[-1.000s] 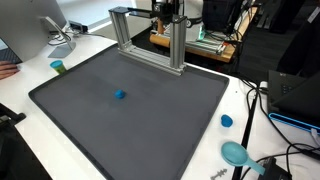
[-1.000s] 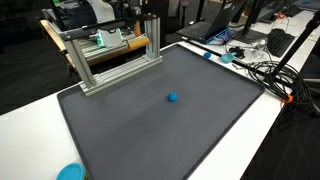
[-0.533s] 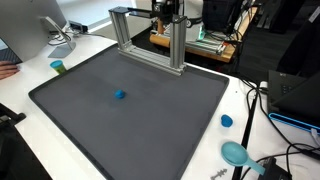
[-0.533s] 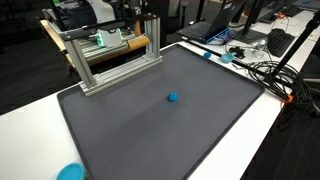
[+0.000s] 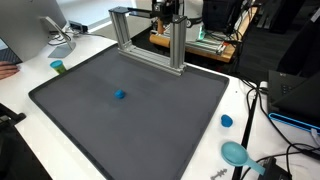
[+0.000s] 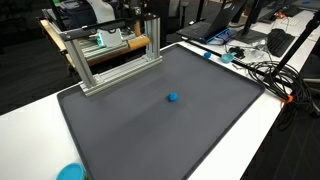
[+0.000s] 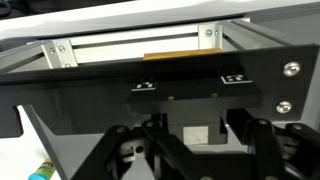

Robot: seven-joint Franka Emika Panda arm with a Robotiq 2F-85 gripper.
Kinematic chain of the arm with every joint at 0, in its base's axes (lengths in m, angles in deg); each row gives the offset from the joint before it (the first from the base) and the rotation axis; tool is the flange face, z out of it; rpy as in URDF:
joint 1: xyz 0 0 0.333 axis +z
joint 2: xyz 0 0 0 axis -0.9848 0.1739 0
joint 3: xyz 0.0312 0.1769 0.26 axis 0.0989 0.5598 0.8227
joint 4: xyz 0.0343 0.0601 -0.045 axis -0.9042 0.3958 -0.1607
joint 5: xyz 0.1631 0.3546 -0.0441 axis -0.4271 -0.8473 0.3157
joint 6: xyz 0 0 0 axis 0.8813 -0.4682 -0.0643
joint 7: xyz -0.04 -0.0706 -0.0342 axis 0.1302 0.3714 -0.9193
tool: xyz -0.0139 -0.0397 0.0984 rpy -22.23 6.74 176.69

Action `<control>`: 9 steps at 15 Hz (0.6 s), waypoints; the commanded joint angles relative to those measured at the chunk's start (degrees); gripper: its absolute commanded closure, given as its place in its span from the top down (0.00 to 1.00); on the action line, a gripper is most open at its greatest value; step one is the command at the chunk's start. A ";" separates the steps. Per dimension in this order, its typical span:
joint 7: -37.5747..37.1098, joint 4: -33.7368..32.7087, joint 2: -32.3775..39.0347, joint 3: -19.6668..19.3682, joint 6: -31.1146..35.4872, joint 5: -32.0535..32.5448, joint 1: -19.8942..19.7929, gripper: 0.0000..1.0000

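A small blue object lies alone on the dark grey mat; it also shows in an exterior view on the mat. An aluminium frame stands at the mat's back edge, seen in both exterior views. My gripper hangs high behind the frame's top bar, far from the blue object. In the wrist view my gripper has its jaws apart with a grey-black block between them, and the frame fills the top of that view.
A teal cup stands left of the mat. A blue cap and a teal scoop lie on the white table at the right, near cables. A teal disc sits at the table's near corner.
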 commanded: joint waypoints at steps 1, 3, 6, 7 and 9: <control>-0.87 2.79 -1.42 0.37 2.51 0.19 0.54 0.71; -0.79 0.61 0.25 0.44 2.82 0.18 0.46 0.69; -0.52 0.80 -0.10 0.08 3.82 0.06 0.31 0.62; -0.35 0.70 -0.26 0.02 3.60 -0.05 0.43 0.62; 0.58 1.31 -0.93 -0.45 2.91 -0.31 0.79 0.61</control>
